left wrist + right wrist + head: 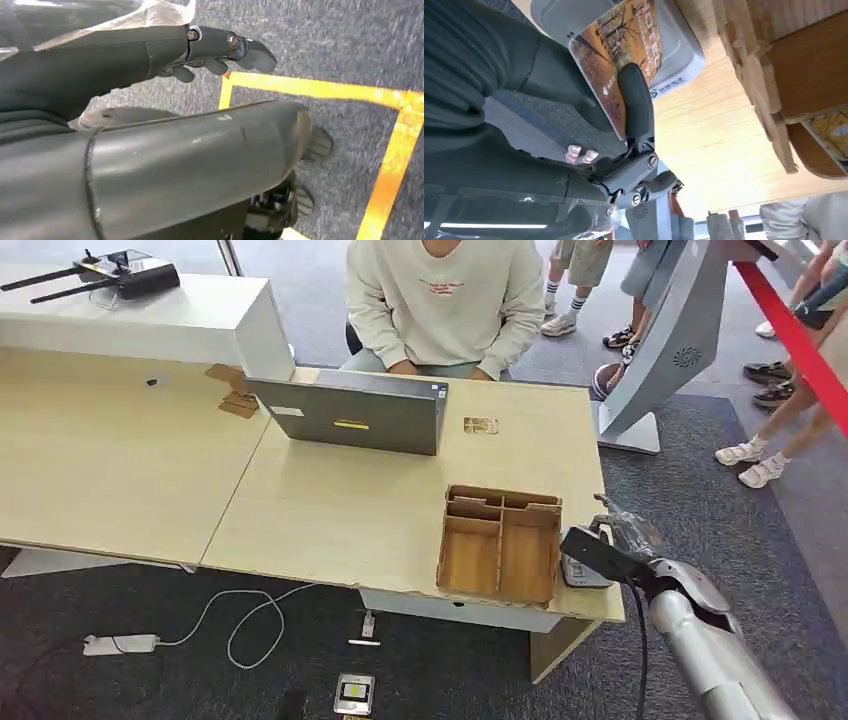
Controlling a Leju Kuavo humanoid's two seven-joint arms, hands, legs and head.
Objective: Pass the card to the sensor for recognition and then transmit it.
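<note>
Head view: the right hand (pixel 600 540) covers most of the sensor (pixel 585 575) at the desk (pixel 330 510) edge; the card cannot be made out here. The person (pixel 445 300) behind the laptop (pixel 350 415) is cut off at the top edge, and the bystanders' legs (pixel 760 455) at the right.

Right wrist view: the fingers (pixel 636 105) hide the card's (pixel 624 45) middle, the card hides part of the sensor (pixel 674 55), and its print is too small to read. The tray (pixel 794 75) is cut off at the edge.

Left wrist view: the left hand (pixel 220 50) is sharp.

Light wooden desk (pixel 330 510) on dark grey carpet (pixel 720 530) (yellow tape (pixel 395 150) marks it).
</note>
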